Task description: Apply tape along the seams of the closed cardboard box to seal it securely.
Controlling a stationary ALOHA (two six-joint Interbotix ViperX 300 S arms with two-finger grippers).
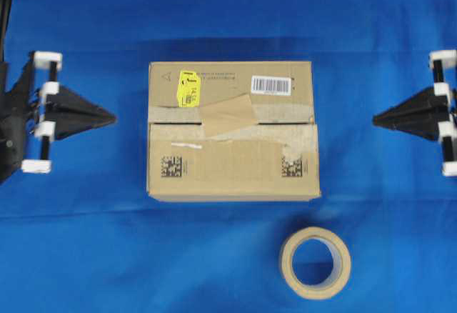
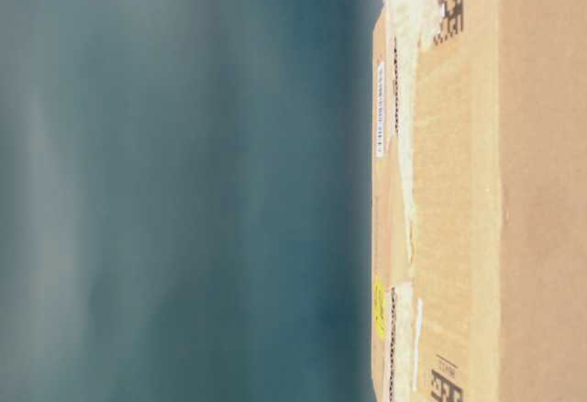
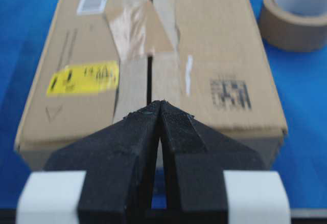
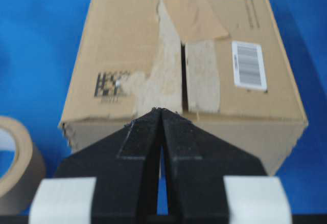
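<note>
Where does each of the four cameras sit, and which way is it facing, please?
Overhead: above the table, looking down on the cardboard box, tape roll, left gripper and right gripper.
Table-level: low, image turned sideways, box only.
Left wrist: behind its shut fingers, along the seam.
Right wrist: likewise, opposite end.
Both wrist views share the tape strip.

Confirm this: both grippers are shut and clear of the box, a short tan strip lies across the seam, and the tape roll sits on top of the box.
One thing is wrong: the tape roll sits on the blue table beside the cardboard box, not on it, as the overhead view shows. The rest holds: the left gripper and right gripper are shut and clear, and the short tan strip crosses the seam.
</note>
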